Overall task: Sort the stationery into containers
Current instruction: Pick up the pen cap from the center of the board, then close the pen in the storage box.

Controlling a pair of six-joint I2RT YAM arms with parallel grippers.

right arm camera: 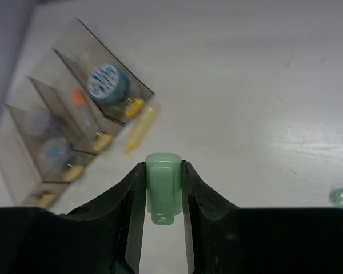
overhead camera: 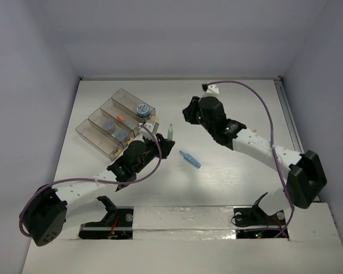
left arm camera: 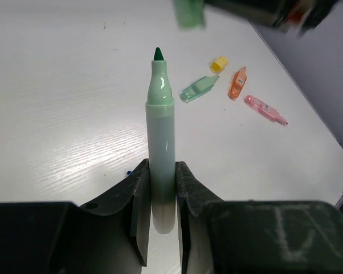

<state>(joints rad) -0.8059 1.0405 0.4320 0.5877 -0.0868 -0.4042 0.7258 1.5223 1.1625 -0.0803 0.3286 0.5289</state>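
You're partway through. The containers [overhead camera: 91, 132], at the upper left of the overhead view, already hold a blue tape roll [right arm camera: 107, 83], a boxed orange pen [right arm camera: 80, 100] and other bluish pieces.

Still loose on the table:
- a yellow pen [right arm camera: 140, 130], just beside the boxes
- a blue pen [overhead camera: 190, 160], at centre
- a green pen [left arm camera: 198, 87], a loose orange pen [left arm camera: 237, 83] and a pink pen [left arm camera: 265, 109], at the upper right of the left wrist view

Your left gripper [left arm camera: 161, 174], reaching toward centre, is clamped on an uncapped green marker [left arm camera: 160, 114] near the boxes. Your right gripper [right arm camera: 163, 171], stretched across opposite it, pinches what looks like the marker's green cap [right arm camera: 163, 182].
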